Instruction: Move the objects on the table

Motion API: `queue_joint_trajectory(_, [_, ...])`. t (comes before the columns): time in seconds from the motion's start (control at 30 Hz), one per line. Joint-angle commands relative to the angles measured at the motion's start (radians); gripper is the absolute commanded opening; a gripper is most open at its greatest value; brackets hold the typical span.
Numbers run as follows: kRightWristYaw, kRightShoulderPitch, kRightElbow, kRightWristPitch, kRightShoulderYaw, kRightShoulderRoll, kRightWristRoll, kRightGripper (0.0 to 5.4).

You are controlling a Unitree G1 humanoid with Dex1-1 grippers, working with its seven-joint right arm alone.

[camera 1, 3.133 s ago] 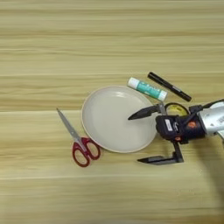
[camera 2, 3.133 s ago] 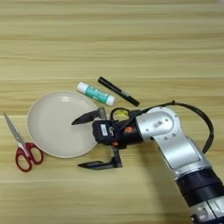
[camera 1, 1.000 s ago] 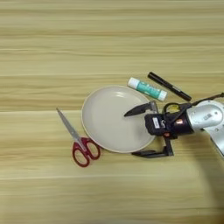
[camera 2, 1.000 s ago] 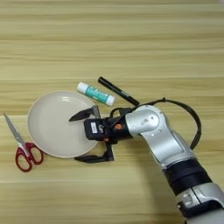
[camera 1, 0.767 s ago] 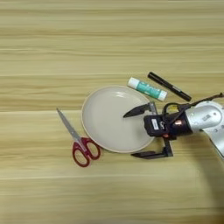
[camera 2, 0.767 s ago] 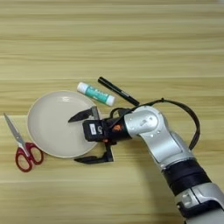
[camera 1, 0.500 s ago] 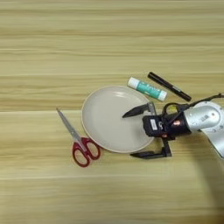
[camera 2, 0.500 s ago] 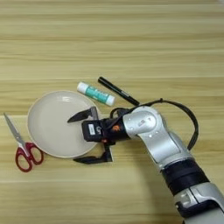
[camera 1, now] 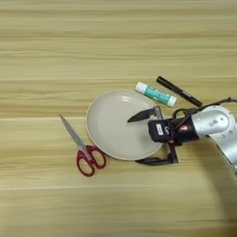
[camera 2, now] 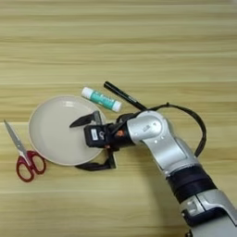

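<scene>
Left eye view: gripper (camera 1: 142,139) spread wide, its 2 fingers straddling the plate (camera 1: 111,127) rim; closing off-centre could tip or skid it toward the scissors (camera 1: 84,149).

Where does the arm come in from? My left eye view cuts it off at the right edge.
Observer: From the bottom right corner. The silver forearm runs up and left to the gripper at the plate.
Operator: And the black cable I see above it?
Observer: The cable arches out to the right of the forearm and curves back in toward the dark section lower down the arm.
</scene>
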State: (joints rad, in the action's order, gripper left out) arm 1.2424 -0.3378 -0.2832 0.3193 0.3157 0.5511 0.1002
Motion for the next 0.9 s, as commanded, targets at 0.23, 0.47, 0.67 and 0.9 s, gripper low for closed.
queue_joint_trajectory(0.23, [-0.070,-0.096,0.004,0.025,-0.024,-0.003,0.008,5.38])
queue_joint_trajectory(0.47, [-0.085,-0.110,-0.016,0.035,-0.021,-0.018,0.016,5.38])
queue_joint_trajectory(0.67, [-0.099,-0.123,-0.033,0.041,-0.022,-0.035,0.020,5.38])
queue_joint_trajectory(0.9, [-0.121,-0.138,-0.063,0.051,-0.021,-0.049,0.030,5.38])
